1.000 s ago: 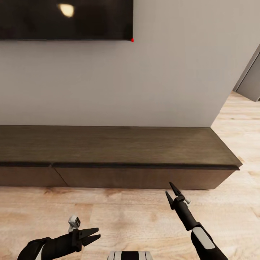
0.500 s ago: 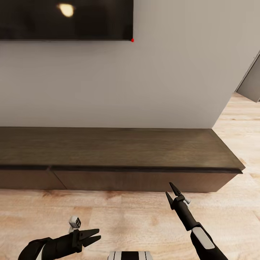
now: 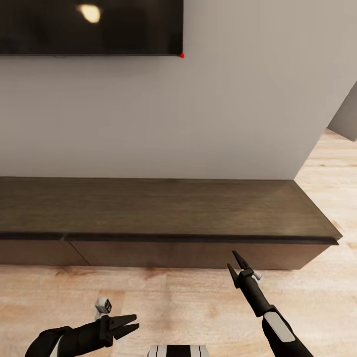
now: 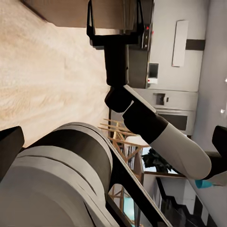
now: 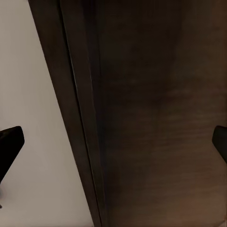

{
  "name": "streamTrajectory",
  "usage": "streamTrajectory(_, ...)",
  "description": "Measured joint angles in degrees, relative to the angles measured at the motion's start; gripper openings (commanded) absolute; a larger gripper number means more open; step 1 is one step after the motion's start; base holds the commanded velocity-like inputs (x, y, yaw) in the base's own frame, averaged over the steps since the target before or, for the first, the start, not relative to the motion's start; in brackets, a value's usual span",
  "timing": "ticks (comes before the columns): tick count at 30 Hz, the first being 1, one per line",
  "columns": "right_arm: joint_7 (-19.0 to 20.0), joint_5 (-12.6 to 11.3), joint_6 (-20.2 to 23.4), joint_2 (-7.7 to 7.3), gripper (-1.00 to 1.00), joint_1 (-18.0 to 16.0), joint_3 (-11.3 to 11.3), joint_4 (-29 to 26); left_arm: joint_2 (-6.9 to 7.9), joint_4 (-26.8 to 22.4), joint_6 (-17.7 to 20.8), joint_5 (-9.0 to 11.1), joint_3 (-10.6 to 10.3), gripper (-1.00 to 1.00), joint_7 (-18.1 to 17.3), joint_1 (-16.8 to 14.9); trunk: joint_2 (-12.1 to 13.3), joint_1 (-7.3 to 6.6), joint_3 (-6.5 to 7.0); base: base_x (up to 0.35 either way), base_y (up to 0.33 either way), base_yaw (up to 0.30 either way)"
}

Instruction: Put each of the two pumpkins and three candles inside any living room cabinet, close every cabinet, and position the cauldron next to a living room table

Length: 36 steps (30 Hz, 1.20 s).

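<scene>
The cabinet [image 3: 163,206], a long low dark brown unit, runs along the white wall, and its flat drawer fronts [image 3: 188,254] sit flush and shut. My right gripper [image 3: 231,259] stands open, pointing at the drawer front a short way off; its wrist view looks closely at the cabinet [image 5: 156,118] front and top edge. My left gripper [image 3: 136,320] hangs open and empty over the floor, lower and to the left. The left wrist view looks across at the right gripper [image 4: 115,19] before the cabinet. The pumpkins, candles, cauldron and table are out of view.
A dark wall-mounted screen [image 3: 89,27] hangs above the cabinet at the upper left. Light wood floor [image 3: 188,297] lies between me and the cabinet. The cabinet's right end [image 3: 333,239] meets open floor, with a passage [image 3: 344,119] beyond the wall corner.
The whole picture has shifted: the cabinet sits a little lower and larger in view, so the camera has moved nearer. Both arms hold the same pose, grippers still open.
</scene>
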Motion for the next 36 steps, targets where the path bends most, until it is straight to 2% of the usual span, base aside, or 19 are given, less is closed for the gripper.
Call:
streamTrajectory(10,0.1,0.0,0.0,-0.01,1.00,0.0,0.1,0.0,-0.10,0.0,0.0,0.0,-0.1,1.00,0.0,0.0,0.0,-0.01,0.00,0.056,0.000,0.000)
streamTrajectory(16,0.1,0.0,0.0,-0.01,1.00,0.0,1.5,0.0,-0.03,0.0,0.0,0.0,-0.1,1.00,0.0,0.0,0.0,0.00,0.00,0.065,0.000,0.000)
streamTrajectory(28,0.0,0.0,0.0,-0.01,1.00,0.0,1.8,0.0,-0.01,0.0,0.0,0.0,-0.1,1.00,-0.1,0.0,0.0,0.00,0.00,0.002,0.000,0.000)
streamTrajectory(32,0.1,0.0,0.0,-0.01,1.00,0.0,1.8,0.0,-0.01,0.0,0.0,0.0,-0.1,1.00,-0.1,0.0,-0.1,0.11,-0.88,0.000,0.000,0.000)
streamTrajectory(36,0.1,0.0,0.0,-0.01,1.00,0.0,1.8,0.0,-0.01,0.0,0.0,0.0,-0.1,1.00,-0.1,0.0,-0.1,0.11,-0.89,0.000,0.000,0.000)
